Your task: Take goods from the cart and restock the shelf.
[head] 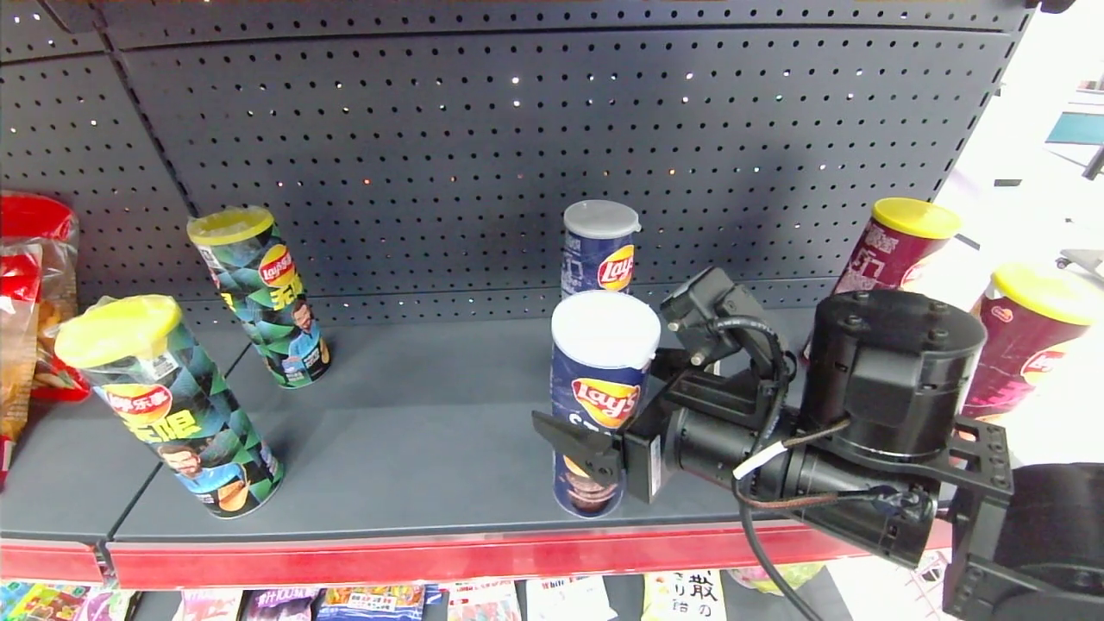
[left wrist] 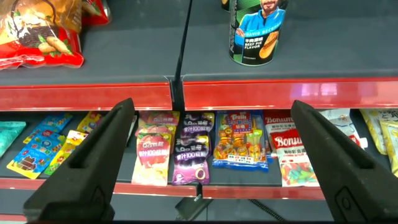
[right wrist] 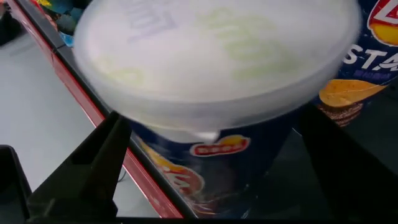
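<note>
The right arm, at the lower right of the head view, is matte black. It has a drum-shaped joint housing with small screws round its top, a flat bracket with bolt holes, and a boxy camera on the wrist. A black cable loops below, and a thinner brown cable wears a white sleeve. The right pincer and left pincer have plain black, wedge-shaped fingers.

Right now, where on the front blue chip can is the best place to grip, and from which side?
Grip the front blue chip can on its straight wall below the white lid, coming from the shelf's open front. It stands upright, and a second blue can blocks the back.
</note>
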Motion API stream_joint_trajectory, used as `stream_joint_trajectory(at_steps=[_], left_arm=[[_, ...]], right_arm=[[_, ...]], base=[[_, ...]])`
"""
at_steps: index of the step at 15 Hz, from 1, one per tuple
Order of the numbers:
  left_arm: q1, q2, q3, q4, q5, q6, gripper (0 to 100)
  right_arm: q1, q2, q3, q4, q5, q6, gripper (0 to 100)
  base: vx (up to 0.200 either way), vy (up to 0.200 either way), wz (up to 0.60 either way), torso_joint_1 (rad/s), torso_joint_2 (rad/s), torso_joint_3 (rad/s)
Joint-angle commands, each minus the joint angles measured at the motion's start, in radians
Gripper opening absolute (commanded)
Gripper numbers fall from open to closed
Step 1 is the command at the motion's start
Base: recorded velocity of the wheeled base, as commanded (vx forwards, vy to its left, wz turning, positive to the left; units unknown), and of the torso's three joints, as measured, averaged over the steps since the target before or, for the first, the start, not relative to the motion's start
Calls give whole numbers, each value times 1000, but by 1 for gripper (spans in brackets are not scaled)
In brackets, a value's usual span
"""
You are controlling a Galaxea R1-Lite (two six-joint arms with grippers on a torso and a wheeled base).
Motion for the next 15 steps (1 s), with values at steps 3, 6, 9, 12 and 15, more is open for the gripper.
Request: stream_joint_trajectory(at_steps=[3,6,9,12,15], left_arm=[[1,0,0,0,1,0,100],[-1,0,0,0,1,0,100],[-1,0,0,0,1,0,100],[-1,0,2,0,-4,-2,100],[-1,0,2,0,-10,0,100]], right_arm=[[-1,-5,30,-3,-11,3,100],[-3,-14,50,-3,-18,3,100],[-29,-12,98,-3,-31,5,100],[-30,-55,152,-3,-31,3,100],[-30,-112,199,-3,-31,3,100]], base=[[0,0,0,0,0,0],[0,0,0,0,0,0],[0,0,0,0,0,0],[0,0,0,0,0,0],[0,0,0,0,0,0]])
